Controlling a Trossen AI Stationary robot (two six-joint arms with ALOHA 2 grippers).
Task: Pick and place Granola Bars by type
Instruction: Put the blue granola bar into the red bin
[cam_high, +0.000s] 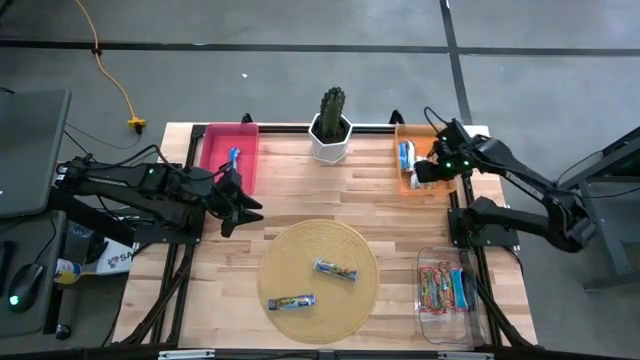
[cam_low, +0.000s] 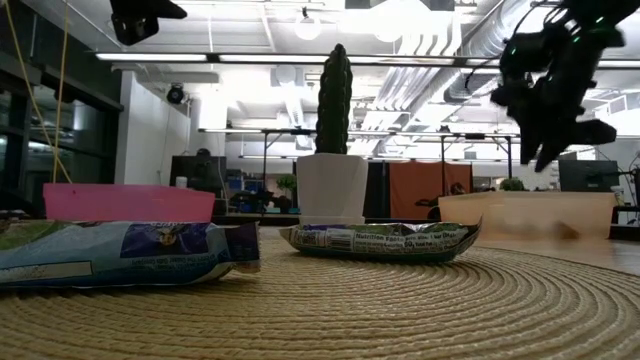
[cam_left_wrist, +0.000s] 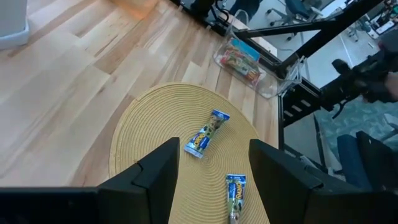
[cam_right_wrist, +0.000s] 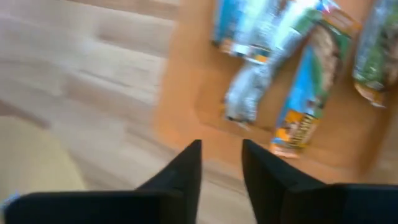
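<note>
Hovering over the orange bin (cam_high: 418, 176) at the counter's (cam_high: 300, 200) far right corner, the right pincer (cam_high: 432, 168) is empty, its fingers (cam_right_wrist: 180, 174) set narrowly apart with a slim gap between them. In the right wrist view several bars lie in the bin just beyond the fingertips: a blue-and-orange bar (cam_right_wrist: 305, 106), a silver-blue bar (cam_right_wrist: 261, 74) crossing it, and more at the bin's far side.

The left pincer (cam_high: 240, 200) hangs above the counter near the left edge, just on the near side of the pink bin (cam_high: 228, 152), its fingers (cam_left_wrist: 155, 177) partly open and holding nothing. A single blue bar (cam_high: 234, 158) lies in the pink bin, which sits at the far left corner.

A round woven mat (cam_high: 318, 280) lies toward the counter's near edge, about midway across. Two bars rest on it, well apart: one (cam_high: 335, 269) nearer the mat's middle, tilted, and the other (cam_high: 291, 302) closer to the near edge. The left wrist view shows both, with blue-and-white wrappers, the first (cam_left_wrist: 206, 133) ahead of the fingers and the second (cam_left_wrist: 234, 194) between them.

A clear bin (cam_high: 448, 292) stands at the near right corner, holding multicoloured bars (cam_high: 434, 286) and a blue one (cam_high: 458, 288) side by side.

A cactus (cam_high: 332, 108) in a white pot (cam_high: 330, 140) stands at the middle of the far edge, between the pink and orange bins.
</note>
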